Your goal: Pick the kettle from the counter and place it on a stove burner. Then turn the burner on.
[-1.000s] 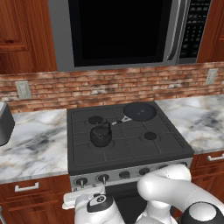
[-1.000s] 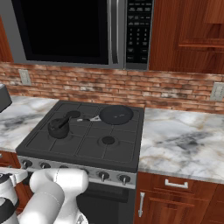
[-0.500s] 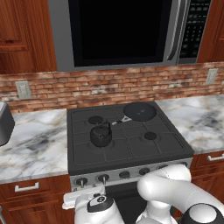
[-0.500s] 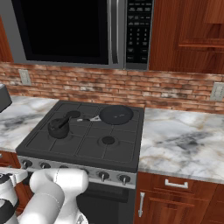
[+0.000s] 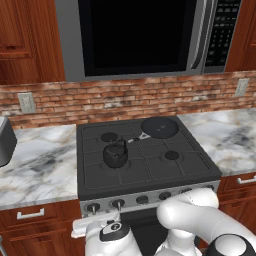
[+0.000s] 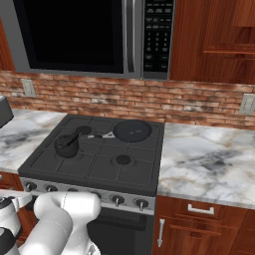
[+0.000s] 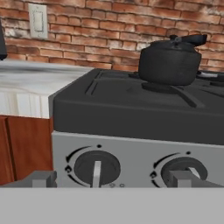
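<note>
While the kettle (image 5: 115, 153) sits on the stove burner (image 5: 118, 164) at the front left of the cooktop (image 5: 145, 165), the claw (image 7: 113, 180) is down low in front of the stove. In the hand view its two grey fingertips (image 7: 43, 179) poke up at the bottom, far apart from each other, so the claw is spread wide and nothing is between them. One tip is just left of the first knob (image 7: 96, 168). The other tip is in front of the second knob (image 7: 183, 171). Both knobs are round and dark, on the silver front strip of the stove.

The kettle is small, round and black, with a thin handle on top. It stands upright on the dark grate, and it is off the white marble bench (image 5: 37, 162). From the right base view the kettle (image 6: 66, 145) is on the left side of the cooktop, near the front.

A flat black pan (image 5: 159, 127) lies on the back right burner, well apart from the kettle. A big microwave (image 5: 145, 35) hangs above the stove, and a red brick wall (image 5: 125, 100) runs behind it. A white wall switch (image 7: 38, 20) is on the bricks to the left. Brown wooden cupboards (image 6: 199, 224) are under the bench.
</note>
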